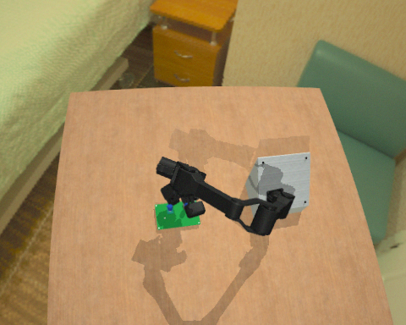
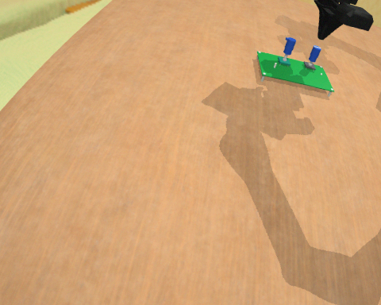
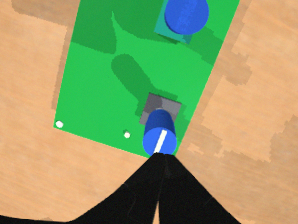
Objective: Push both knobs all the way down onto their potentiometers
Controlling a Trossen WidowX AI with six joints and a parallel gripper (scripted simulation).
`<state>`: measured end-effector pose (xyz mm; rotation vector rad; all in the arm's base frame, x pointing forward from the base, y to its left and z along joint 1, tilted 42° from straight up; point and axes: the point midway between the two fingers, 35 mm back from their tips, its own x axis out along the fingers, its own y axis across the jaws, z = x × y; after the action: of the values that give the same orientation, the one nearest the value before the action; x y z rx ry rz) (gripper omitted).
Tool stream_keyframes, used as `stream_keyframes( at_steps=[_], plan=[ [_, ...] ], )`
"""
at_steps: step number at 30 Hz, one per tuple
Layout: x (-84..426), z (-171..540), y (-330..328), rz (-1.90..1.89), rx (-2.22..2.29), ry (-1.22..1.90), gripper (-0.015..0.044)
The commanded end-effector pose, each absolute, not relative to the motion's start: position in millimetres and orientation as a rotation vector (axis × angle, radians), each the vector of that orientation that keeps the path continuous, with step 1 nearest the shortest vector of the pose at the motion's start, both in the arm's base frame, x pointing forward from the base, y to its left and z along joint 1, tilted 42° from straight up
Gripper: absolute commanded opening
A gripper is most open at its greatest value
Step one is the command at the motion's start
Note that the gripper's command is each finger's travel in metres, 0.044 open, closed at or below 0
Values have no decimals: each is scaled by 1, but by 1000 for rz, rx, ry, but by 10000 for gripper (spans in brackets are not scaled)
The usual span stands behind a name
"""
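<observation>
The green circuit board (image 1: 163, 223) (image 2: 301, 77) (image 3: 95, 75) stands on short legs. One blue knob (image 1: 170, 207) (image 2: 290, 46) (image 3: 186, 14) stands above the teal potentiometer (image 2: 282, 61) (image 3: 162, 27), with bare shaft between them. The other blue knob (image 2: 314, 53) (image 3: 159, 141), with a white line on top, stands above the grey potentiometer (image 2: 309, 66) (image 3: 172, 107), also with shaft showing. My gripper (image 2: 321, 37) (image 3: 161, 161) is shut and empty. In the wrist view its tips appear at the edge of the white-lined knob's top; in the exterior view they are above and beside that knob, apart from it.
A grey sloped block (image 1: 297, 178) stands on the table (image 1: 109, 169) (image 2: 126, 179) right of the board, by the arm's base. The arm (image 1: 216, 196) reaches over the table from the right. A small white pin (image 2: 275, 65) (image 3: 127, 135) stands on the board.
</observation>
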<state>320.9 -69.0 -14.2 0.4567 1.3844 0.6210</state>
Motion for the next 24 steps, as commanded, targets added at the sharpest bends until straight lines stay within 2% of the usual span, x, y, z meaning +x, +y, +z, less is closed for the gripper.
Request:
stream_keyframes(
  at_steps=[1,24],
  plan=[
    [320,-20,-63,624,468,1389,0],
    [321,-27,-57,625,469,1389,0]
  ],
)
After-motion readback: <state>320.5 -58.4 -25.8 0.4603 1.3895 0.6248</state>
